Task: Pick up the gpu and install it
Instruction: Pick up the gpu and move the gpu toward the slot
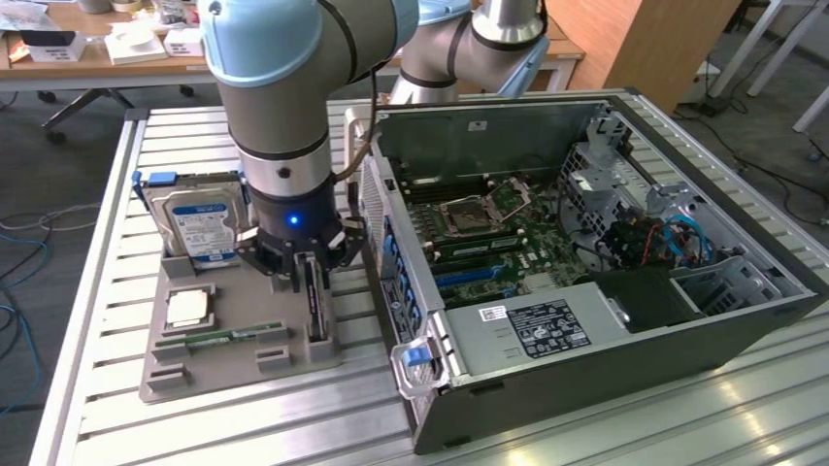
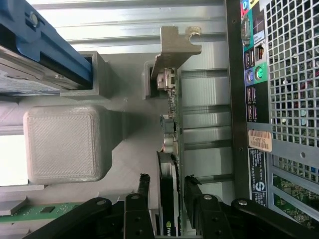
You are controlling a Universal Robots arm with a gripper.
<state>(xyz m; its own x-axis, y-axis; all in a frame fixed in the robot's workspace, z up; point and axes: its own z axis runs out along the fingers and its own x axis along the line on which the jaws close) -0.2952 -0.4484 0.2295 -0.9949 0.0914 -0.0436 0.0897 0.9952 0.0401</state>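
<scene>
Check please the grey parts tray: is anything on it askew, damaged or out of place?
Nothing stands out. The gpu stands on edge in its slot of the grey tray, with the open claw astride it. The hard drive sits upright, and the memory stick stands on edge in its holders.

free: above the open computer case (image 1: pixel 622 383) | tight: gpu (image 1: pixel 315 306) flanked by case wall just beside, hard drive (image 1: pixel 201 228) near
</scene>
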